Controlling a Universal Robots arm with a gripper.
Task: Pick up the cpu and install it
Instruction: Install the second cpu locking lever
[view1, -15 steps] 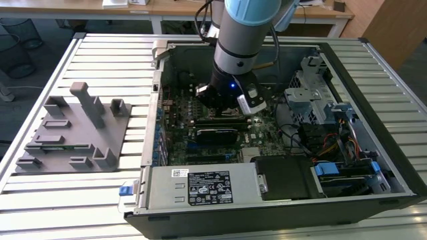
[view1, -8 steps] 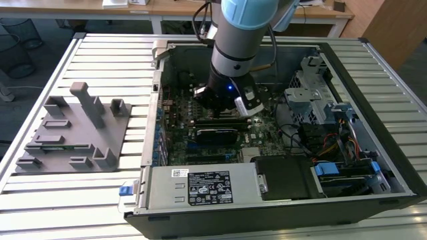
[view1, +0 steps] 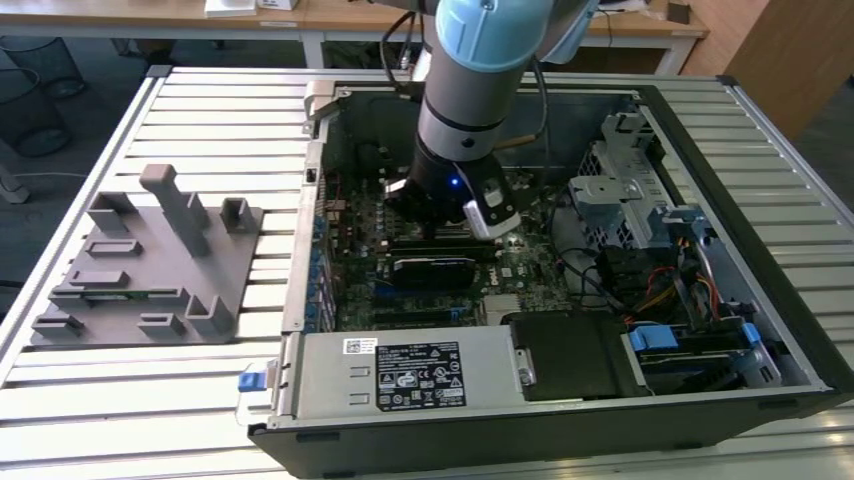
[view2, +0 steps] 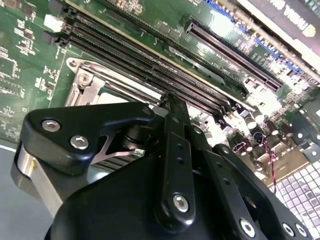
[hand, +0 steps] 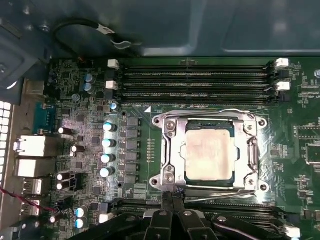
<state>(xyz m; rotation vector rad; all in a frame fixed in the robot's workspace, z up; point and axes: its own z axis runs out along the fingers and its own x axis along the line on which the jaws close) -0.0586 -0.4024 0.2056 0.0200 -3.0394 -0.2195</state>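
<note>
the cpu (hand: 209, 154) sits flat inside the metal socket frame (hand: 170, 150) on the motherboard (hand: 140, 145), its pale, smudged top facing up and the frame's silver bars running around all four sides of it. in the first wrist view my gripper (hand: 172, 197) is at the frame's edge, just beside the cpu and not holding it; my two thin black fingertips are pressed together with nothing between them, tips right at the frame's rim where a thin wire lever (hand: 220, 198) lies. in the second wrist view my gripper (view2: 170, 102) shows the same narrow, pinched stance, fingers (view2: 175, 150) side by side above the frame's corner. beyond the frame run rows of long black memory slots (hand: 195, 75) with white end clips. on the far side of the frame stand small round capacitors (hand: 107, 142). in the exterior view my arm (view1: 474, 90) reaches down into the open computer case (view1: 721, 330), which lies on a slatted table (view1: 200, 90). a grey fixture tray (view1: 147, 265) rests on the table toward the exterior view's left, well apart from the case.
</note>
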